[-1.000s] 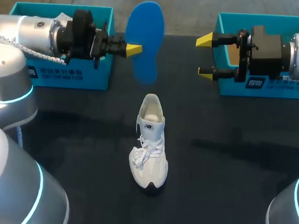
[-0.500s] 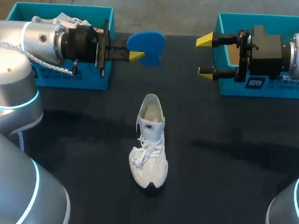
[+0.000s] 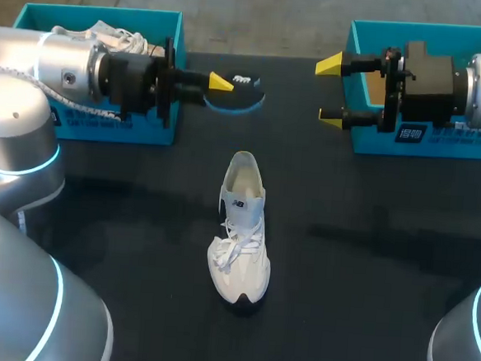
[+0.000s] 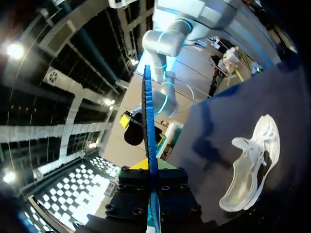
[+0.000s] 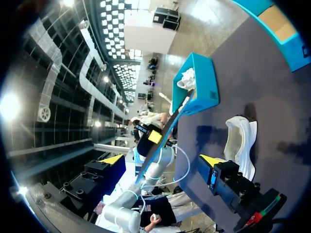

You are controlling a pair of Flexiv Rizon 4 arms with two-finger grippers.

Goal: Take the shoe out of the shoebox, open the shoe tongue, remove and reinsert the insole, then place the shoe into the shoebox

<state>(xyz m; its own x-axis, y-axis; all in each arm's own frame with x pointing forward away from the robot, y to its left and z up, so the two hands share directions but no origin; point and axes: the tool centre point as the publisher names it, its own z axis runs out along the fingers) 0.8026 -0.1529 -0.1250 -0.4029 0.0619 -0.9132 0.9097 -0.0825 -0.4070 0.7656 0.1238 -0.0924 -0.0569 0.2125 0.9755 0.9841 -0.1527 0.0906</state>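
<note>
Left gripper (image 3: 218, 82) clamped on the blue insole (image 3: 239, 99), held tilted beyond the heel — seemingly oriented for reinsertion. The white shoe (image 3: 241, 230) stands mid-table, mouth open; the right gripper (image 3: 330, 91) hangs before the right shoebox (image 3: 371, 142), jaws apart — free to steady it.

shoe (image 3: 241, 234) centre | insole (image 3: 240, 97) behind it | left shoebox (image 3: 145, 129) back-left | right shoebox (image 3: 367, 141) back-right

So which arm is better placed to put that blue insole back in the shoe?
Probably left: the left gripper holds the insole, just beyond the heel end of the shoe. The right gripper hangs open and empty by a shoebox.
</note>
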